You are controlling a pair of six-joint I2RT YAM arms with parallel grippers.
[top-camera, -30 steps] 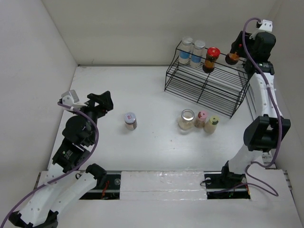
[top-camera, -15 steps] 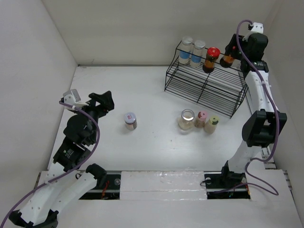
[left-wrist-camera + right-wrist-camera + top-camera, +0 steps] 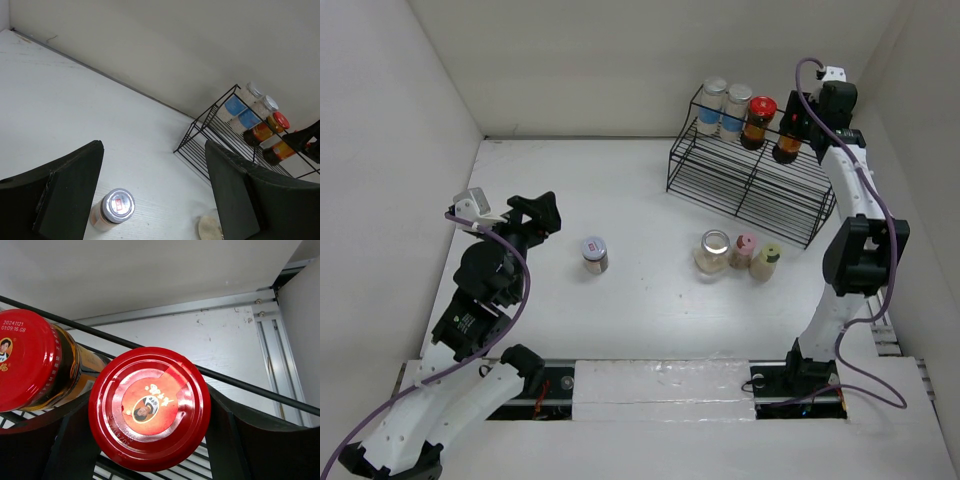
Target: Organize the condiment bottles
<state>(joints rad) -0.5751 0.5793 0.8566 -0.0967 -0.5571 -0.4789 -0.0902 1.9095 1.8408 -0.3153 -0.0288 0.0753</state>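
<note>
Your right gripper [image 3: 149,432] is clamped on a red-lidded bottle [image 3: 149,407] at the top tier of the rack [image 3: 750,190], just beside its twin [image 3: 25,365], so releasing before the base sits flat on the wires could tip it into that neighbour or off the shelf

Apparently eight condiment bottles [image 3: 595,254], one rack [image 3: 750,188]

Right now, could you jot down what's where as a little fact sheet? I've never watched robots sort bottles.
Top shelf of rack: blue-labelled jar, second blue-labelled jar, red-lidded bottle
Right gripper: shut on second red-lidded bottle, beside the first
On table: silver-lidded jar, wide clear jar, pink-capped bottle, yellow-green-capped bottle
Left gripper: open, holding nothing, silver-lidded jar ahead of it
</note>
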